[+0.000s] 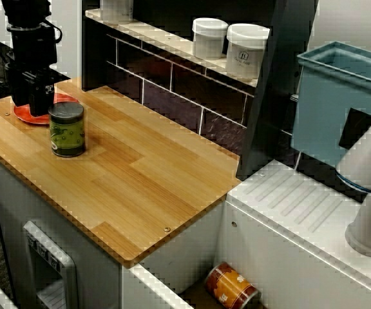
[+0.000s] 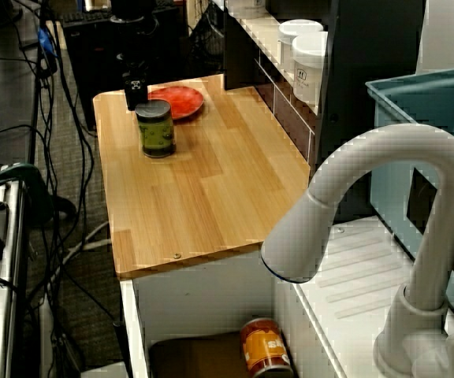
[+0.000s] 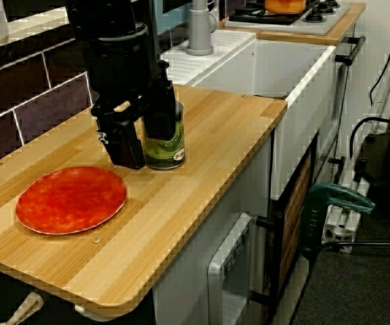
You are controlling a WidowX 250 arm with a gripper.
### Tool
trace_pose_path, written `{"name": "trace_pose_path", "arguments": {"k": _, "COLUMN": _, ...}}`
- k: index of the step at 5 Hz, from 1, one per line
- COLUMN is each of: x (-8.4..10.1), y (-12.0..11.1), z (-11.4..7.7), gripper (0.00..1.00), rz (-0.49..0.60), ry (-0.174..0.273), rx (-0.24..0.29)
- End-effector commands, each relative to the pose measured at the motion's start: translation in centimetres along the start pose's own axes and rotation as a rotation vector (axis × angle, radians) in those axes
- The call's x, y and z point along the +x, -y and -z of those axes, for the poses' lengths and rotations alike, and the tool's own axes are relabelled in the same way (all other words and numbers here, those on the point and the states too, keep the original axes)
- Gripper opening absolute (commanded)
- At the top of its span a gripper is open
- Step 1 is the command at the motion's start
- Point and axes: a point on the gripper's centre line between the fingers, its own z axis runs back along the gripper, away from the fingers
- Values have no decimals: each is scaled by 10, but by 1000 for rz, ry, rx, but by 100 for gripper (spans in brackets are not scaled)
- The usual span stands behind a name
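The tool [image 3: 144,145] is being held low over the table [image 3: 215,135] with its fingers spread and nothing pinched, while the green can [image 3: 170,145] is being seen standing upright just beside it, on the side toward the sink [image 3: 290,68], the red plate [image 3: 70,200] lying close by.

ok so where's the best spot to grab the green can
I'd take the can by its round side wall, about mid height, coming down from above with a finger on each side. It stands upright on the counter with bare wood around it, and the open gripper hangs just beside it.
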Motion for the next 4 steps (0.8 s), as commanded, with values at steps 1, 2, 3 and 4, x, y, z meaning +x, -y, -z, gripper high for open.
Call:
{"name": "trace_pose_path", "arguments": {"k": 1, "x": 0, "y": 10, "z": -16, "gripper": 100, "rz": -7, "ry": 36, "rx": -55}}
{"name": "trace_pose_path", "arguments": {"k": 2, "x": 2, "y": 18, "z": -13, "gripper": 100, "rz": 2, "ry": 13, "rx": -68}}
{"name": "trace_pose_path", "arguments": {"k": 3, "x": -1, "y": 27, "z": -11, "gripper": 100, "rz": 22, "ry": 24, "rx": -51}}
{"name": "trace_pose_path", "arguments": {"k": 4, "x": 6, "y": 12, "z": -18, "gripper": 100, "rz": -11, "ry": 28, "rx": -73}}
